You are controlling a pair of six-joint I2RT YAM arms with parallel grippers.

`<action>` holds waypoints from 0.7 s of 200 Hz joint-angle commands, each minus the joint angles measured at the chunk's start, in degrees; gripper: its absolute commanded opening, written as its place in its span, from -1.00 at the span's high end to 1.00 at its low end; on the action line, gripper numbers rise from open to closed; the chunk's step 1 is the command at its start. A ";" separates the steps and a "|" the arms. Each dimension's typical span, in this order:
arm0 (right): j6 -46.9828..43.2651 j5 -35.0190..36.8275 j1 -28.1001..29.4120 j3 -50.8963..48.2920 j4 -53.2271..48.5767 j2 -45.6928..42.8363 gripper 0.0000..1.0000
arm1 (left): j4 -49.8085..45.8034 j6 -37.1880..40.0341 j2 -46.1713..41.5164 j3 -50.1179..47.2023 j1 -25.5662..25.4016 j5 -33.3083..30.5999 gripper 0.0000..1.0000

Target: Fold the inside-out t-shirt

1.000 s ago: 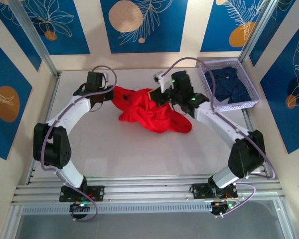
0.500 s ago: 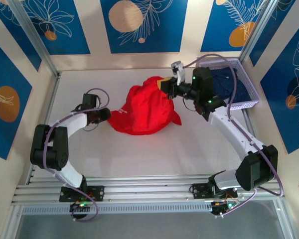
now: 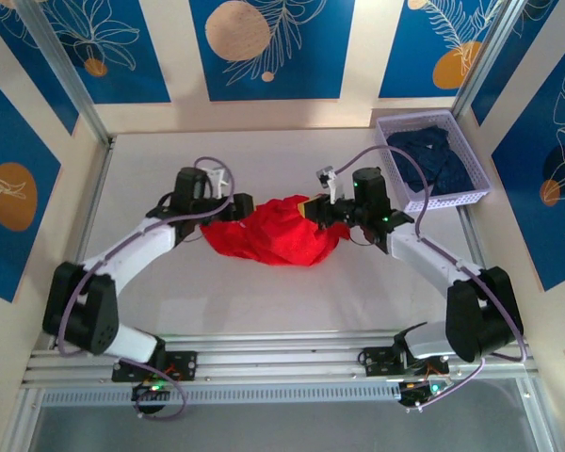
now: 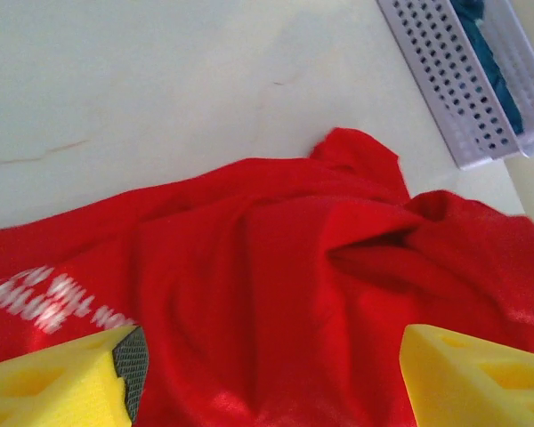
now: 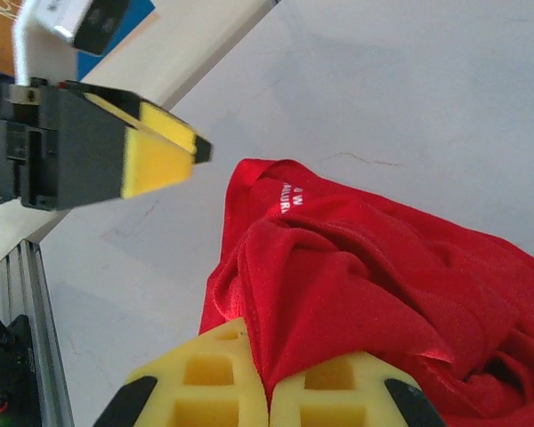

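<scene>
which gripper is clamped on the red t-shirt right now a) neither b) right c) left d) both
b: the right gripper has its yellow fingers pressed shut on a fold of the red t-shirt, while the left gripper has its jaws wide apart over the cloth.

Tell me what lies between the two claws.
The bunched red t-shirt fills the whole stretch from the left claw to the right claw in the top view; the right claw pinches its edge.

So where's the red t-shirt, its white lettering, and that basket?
red t-shirt point(image 3: 273, 240): top view, middle of the crumpled cloth.
white lettering point(image 5: 289, 197): right wrist view, on the letters.
basket point(image 4: 445, 84): left wrist view, perforated side wall.
</scene>
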 commanded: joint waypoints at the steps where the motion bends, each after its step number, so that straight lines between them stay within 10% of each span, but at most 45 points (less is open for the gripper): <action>1: -0.74 -1.16 0.10 -1.27 2.99 -3.59 1.00 | -5.47 2.78 7.26 7.74 -2.57 3.07 -0.49; 28: -0.74 -1.06 0.17 -1.84 2.91 -5.21 1.00 | -5.96 2.53 15.41 13.97 -4.38 5.21 -0.32; 74: 0.62 3.47 -0.63 -1.97 4.43 -10.77 1.00 | -4.26 -0.31 20.70 22.85 -2.77 9.78 0.93; 140: 5.90 9.69 -3.08 2.36 12.65 -19.99 1.00 | 24.31 -16.33 -3.03 13.39 9.61 10.37 1.00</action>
